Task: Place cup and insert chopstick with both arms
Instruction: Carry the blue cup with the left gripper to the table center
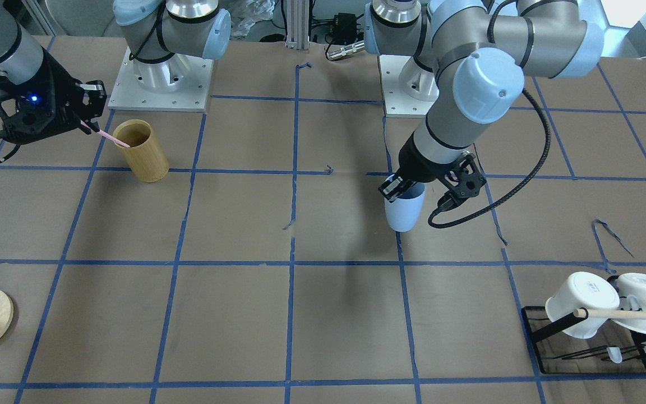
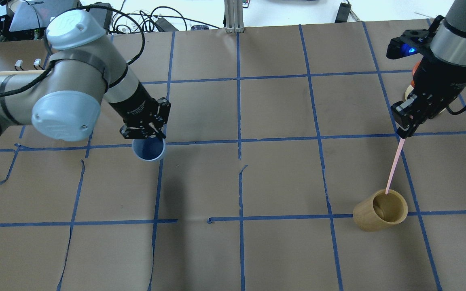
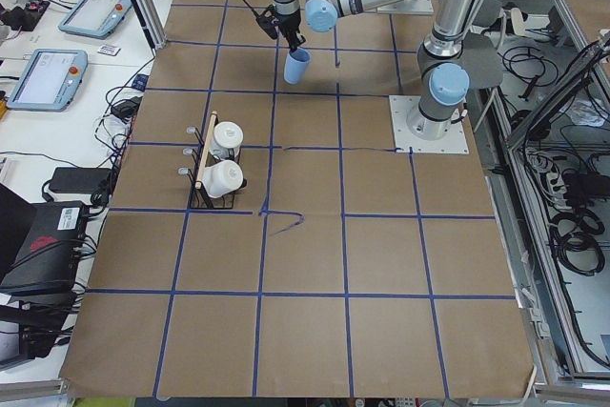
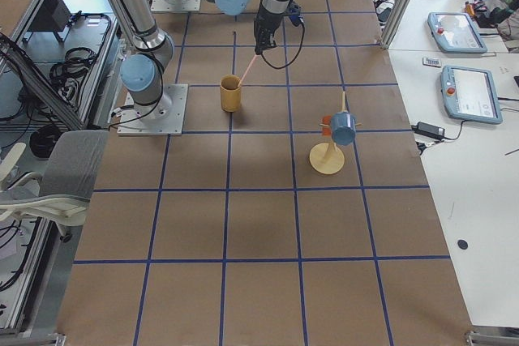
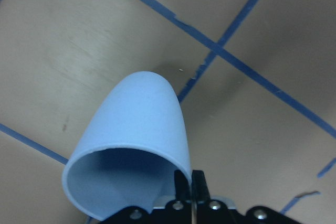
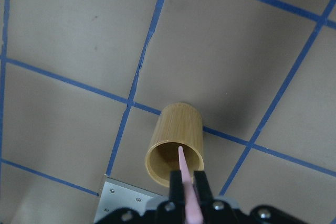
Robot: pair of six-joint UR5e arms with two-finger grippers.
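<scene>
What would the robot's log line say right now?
left gripper: shut on blue cup rim | right gripper: shut on pink chopstick | chopstick tip: at bamboo cup mouth

A light blue cup [image 2: 149,150], smooth and without a handle, tapers toward its base. It hangs mouth up, a little tilted, clear of the table, its shadow falling apart from it. The left gripper [image 2: 152,137] pinches its rim, one finger inside and one outside.

A thin pink chopstick [image 2: 394,165] slants downward, clamped at its upper end by the right gripper [image 2: 403,133]. Its lower tip sits at the open mouth of a holder [image 2: 378,212]; whether it is inside is unclear. The holder is a tan bamboo cylinder, upright on the table, well apart from the cup.
</scene>
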